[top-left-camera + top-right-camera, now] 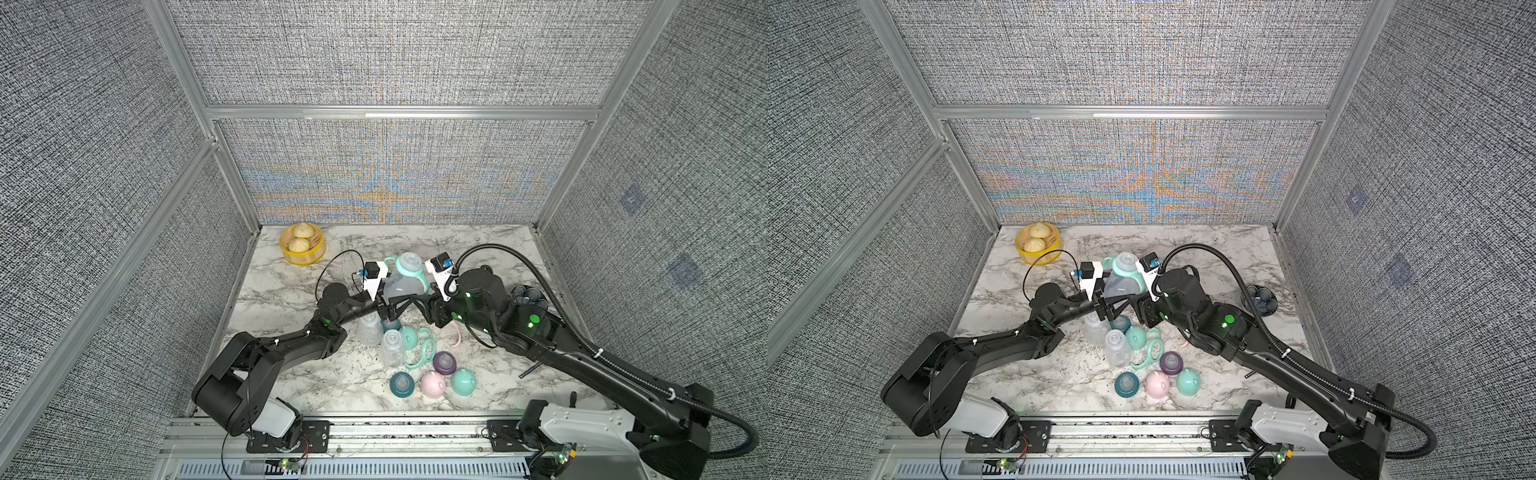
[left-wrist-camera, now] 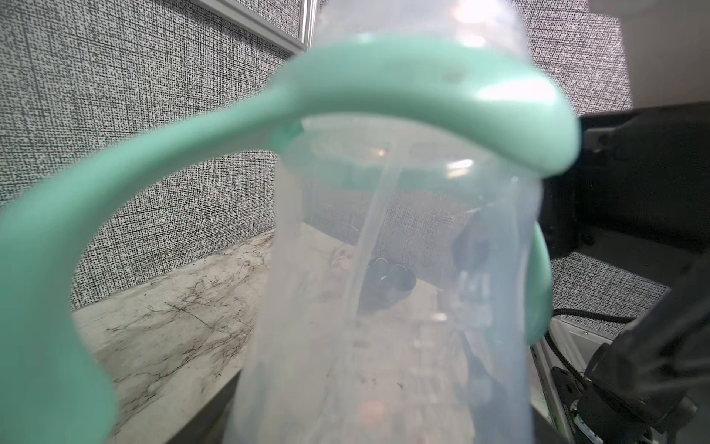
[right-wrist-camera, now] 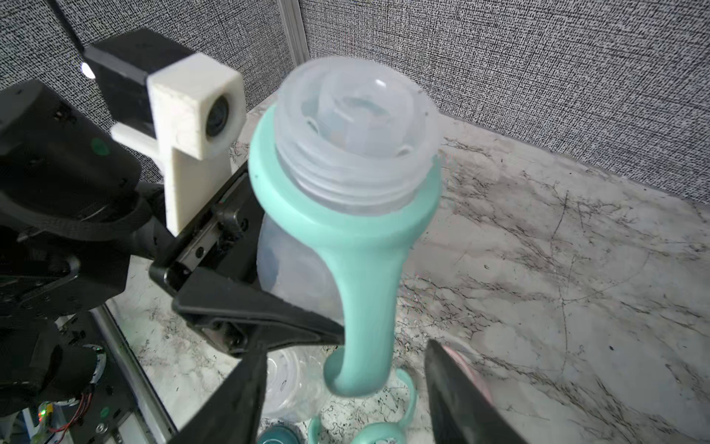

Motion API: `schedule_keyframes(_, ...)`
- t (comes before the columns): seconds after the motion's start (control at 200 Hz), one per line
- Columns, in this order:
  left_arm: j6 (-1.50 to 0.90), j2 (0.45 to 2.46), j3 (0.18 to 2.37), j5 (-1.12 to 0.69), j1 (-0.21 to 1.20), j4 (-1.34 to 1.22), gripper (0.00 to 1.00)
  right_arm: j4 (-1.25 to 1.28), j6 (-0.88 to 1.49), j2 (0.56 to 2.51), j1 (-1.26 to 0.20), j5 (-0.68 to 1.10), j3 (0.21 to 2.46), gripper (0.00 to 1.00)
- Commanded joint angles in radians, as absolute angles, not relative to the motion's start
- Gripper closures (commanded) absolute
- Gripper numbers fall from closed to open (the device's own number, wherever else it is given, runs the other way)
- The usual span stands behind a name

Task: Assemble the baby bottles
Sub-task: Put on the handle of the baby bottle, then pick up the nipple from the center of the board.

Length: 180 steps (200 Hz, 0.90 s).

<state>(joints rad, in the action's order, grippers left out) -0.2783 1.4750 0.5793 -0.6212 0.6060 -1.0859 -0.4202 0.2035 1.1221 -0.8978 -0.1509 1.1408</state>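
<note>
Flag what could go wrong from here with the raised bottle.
The right gripper's open jaws straddle the mint handle; retreating could snag it and twist the bottle in the left gripper.
Its threaded neck is bare, so the handle could slip off.
Underneath sit loose bottles; a drop would scatter them.

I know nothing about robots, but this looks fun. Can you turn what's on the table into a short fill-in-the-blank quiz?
1. The left gripper grips the raised clear bottle, while the right gripper has its jaws ____.
2. The yellow basket at the back holds ____ buns.
3. The dome cap between the teal collar and the mint cap is ____.

Missing words: open; two; pink.
</note>
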Motion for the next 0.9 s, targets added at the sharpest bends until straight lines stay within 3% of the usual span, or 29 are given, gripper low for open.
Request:
schedule_keyframes(0.0,-0.243,1.464,0.568,-0.596,0.604,-1.132,0.99,-0.514,0.201,1.088,-0.896,-0.139,1.156,0.25)
schedule_keyframes(0.19,-0.221,1.459,0.57,-0.597,0.604,-1.125,0.98,-0.711,0.239,1.009,-0.869,-0.173,1.152,0.18)
schedule_keyframes(0.465,-0.209,1.428,0.574,-0.607,0.604,-1.088,0.98,-0.862,0.257,0.94,-0.805,-0.159,1.04,0.18)
schedule_keyframes(0.751,-0.177,1.341,0.557,-0.587,0.603,-0.999,0.98,-0.749,0.208,1.012,-0.785,-0.035,0.903,0.18)
schedule_keyframes(0.896,-0.151,1.295,0.569,-0.573,0.603,-0.91,0.98,-0.712,0.192,1.103,-0.785,-0.017,0.941,0.19)
